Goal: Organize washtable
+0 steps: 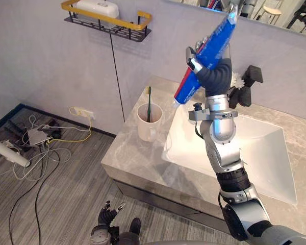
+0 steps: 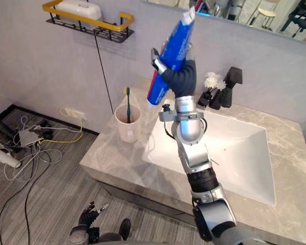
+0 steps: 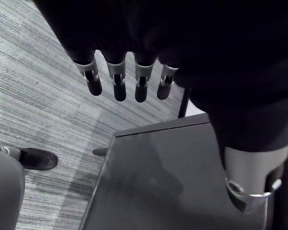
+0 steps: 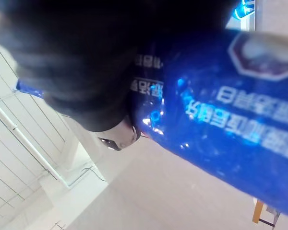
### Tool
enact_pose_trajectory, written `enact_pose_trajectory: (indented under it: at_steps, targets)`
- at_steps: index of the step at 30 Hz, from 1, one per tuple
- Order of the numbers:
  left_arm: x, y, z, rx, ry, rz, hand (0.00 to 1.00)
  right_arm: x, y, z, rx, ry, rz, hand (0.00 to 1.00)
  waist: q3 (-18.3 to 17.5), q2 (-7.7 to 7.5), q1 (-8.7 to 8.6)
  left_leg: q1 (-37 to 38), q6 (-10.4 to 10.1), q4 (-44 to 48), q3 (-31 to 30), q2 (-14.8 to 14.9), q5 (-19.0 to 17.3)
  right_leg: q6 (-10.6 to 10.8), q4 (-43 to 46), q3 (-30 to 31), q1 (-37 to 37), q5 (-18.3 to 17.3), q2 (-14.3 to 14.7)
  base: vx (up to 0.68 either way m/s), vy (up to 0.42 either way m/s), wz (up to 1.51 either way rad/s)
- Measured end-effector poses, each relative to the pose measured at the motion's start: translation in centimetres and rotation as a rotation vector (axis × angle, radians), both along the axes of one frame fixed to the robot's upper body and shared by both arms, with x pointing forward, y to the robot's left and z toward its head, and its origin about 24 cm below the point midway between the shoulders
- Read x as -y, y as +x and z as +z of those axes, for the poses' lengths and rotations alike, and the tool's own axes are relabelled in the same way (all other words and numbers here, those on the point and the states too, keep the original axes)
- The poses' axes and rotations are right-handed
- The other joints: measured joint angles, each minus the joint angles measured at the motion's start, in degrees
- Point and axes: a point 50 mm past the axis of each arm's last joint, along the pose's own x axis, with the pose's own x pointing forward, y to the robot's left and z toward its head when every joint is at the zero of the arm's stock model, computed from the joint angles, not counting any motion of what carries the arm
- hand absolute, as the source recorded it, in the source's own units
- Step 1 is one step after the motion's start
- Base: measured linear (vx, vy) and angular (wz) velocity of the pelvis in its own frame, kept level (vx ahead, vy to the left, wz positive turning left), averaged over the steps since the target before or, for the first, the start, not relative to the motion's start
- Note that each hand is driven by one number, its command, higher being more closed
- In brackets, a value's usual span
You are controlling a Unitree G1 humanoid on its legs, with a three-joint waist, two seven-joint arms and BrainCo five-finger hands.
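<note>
The right hand (image 1: 215, 74) is raised high, its fingers (image 1: 192, 60) curled tight around a blue toothpaste tube (image 1: 214, 43), which slants out above and below them. Below the fingers and to their left, a cup (image 1: 149, 127) with a green toothbrush (image 1: 149, 99) stands on the bench (image 1: 132, 158). The sink (image 1: 265, 148) lies beneath them. The left hand (image 3: 119, 81) hangs low over the floor (image 3: 43, 110), fingers relaxed, holding nothing.

Fingers (image 1: 192, 57) of the right hand (image 1: 217, 74) curl mostly out of sight behind the blue-and-red toothpaste tube (image 1: 214, 41). That arm is to the left of the black faucet (image 1: 253, 75). The grey marble worktop (image 1: 135, 158) runs off the right edge.
</note>
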Motion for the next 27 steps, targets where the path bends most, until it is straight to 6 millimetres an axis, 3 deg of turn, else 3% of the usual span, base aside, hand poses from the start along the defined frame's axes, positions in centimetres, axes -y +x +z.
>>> enact_pose_trajectory:
  at_steps: [11, 27]
  targets:
    - [0.5, 1.5, 0.5, 0.043, 0.003, -0.043, 0.0, -1.8, 1.5, 1.4, -0.013, -0.063, 0.01, 1.0, 2.26, -0.26, 2.04, -1.35, -0.02, 0.03, -0.81, -0.01, 0.01, 0.0, 0.0, -1.29, -0.87, 0.0, 0.09, 0.0, -0.006, 0.05]
    - [0.5, 1.8, 0.8, 0.059, 0.017, -0.04, 0.0, -3.2, 1.8, 0.9, -0.044, -0.137, 0.062, 1.0, 3.31, -0.4, 2.08, -1.23, -0.04, 0.04, -0.97, -0.03, 0.0, -0.01, 0.18, -1.6, -0.75, 0.01, 0.04, -0.02, -0.009, 0.01]
